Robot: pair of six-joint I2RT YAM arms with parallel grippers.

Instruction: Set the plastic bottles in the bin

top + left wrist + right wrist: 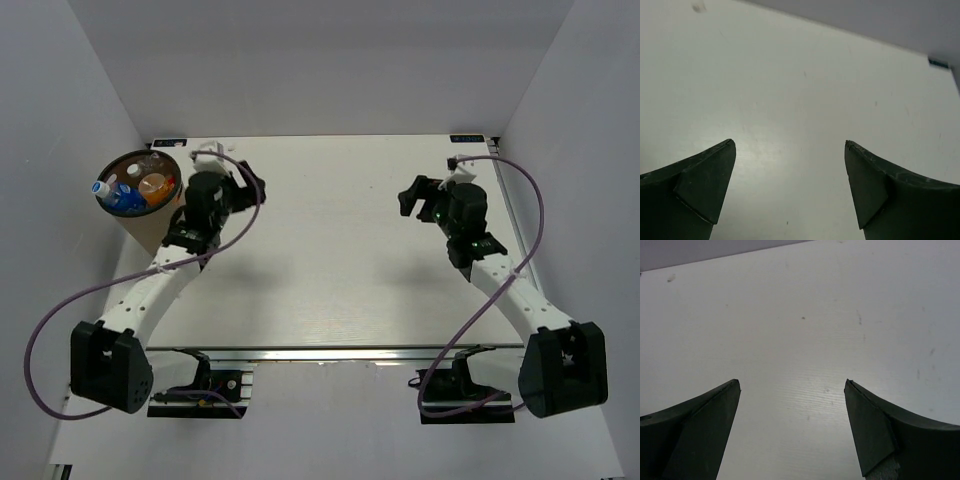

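The bottles (130, 193) lie jumbled in the bin (143, 228), which stands at the desk's (340, 260) 10 o'clock corner in the top view. A blue-labelled one and an orange one can be told apart, along with a white cap at the 9 o'clock side of the opening, but the exact count is too small to read. No bottle shows on the bare desk in any view, so the task looks done or close to it. The left jaws stand wide and empty just at the bin's 3 o'clock, and the wrist view shows only plain desk between them. The right jaws, equally wide and empty, hang over the desk's 2 o'clock area, well apart from the bin, again with nothing between them. Should a bottle need picking up, it would probably be very light, with thin springy walls that dent under a hard squeeze and a smooth round body that rolls away if nudged off-centre. The safest hold is likely across the middle of the body, where a label gives some friction, or just under the cap, where the plastic is stiffer. The stubby orange ones leave less height to catch, so a square, centred closure matters more there. The bin seems light too and could slide or tip if an arm knocks its wall.
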